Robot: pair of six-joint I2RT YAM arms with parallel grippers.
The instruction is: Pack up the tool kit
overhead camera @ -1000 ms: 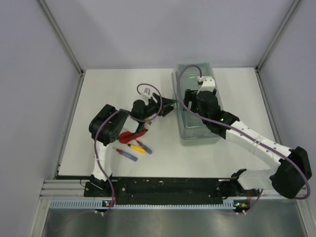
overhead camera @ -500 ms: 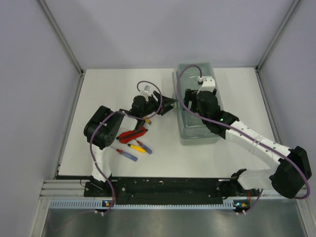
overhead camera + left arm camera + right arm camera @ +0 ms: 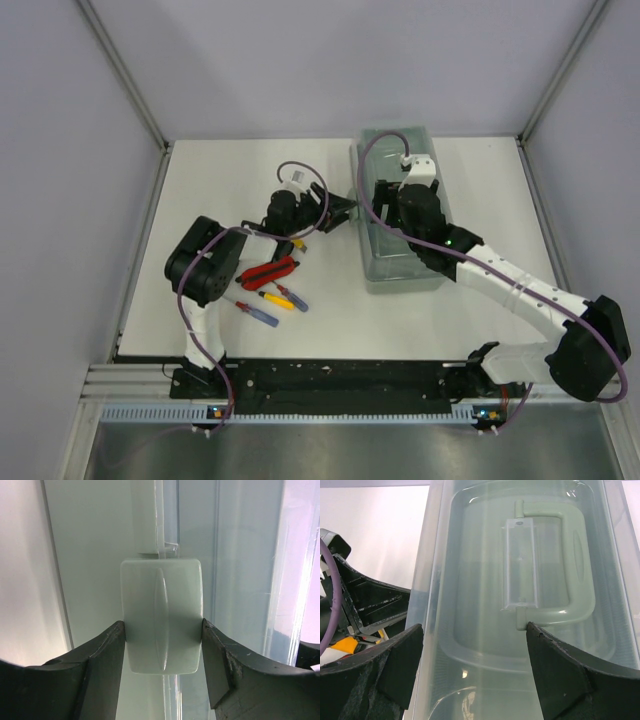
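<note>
The clear plastic tool box (image 3: 385, 262) stands at the back right with its lid (image 3: 485, 580) down and its pale handle (image 3: 572, 570) lying flat. My left gripper (image 3: 345, 210) reaches the box's left side and is shut on the pale side latch (image 3: 162, 615), one finger on each side of it (image 3: 162, 645). My right gripper (image 3: 380, 203) hovers open over the lid's left part (image 3: 475, 670), holding nothing. Red pliers (image 3: 268, 272) and three screwdrivers (image 3: 268, 301) lie on the table left of the box.
A yellow-handled tool (image 3: 297, 242) lies partly under the left arm. The left gripper's body (image 3: 370, 605) shows beside the box in the right wrist view. Grey walls enclose the table on three sides.
The left arm's elbow has swung left and its gripper has stayed in place against the box's side. The right arm and the tools have not moved.
</note>
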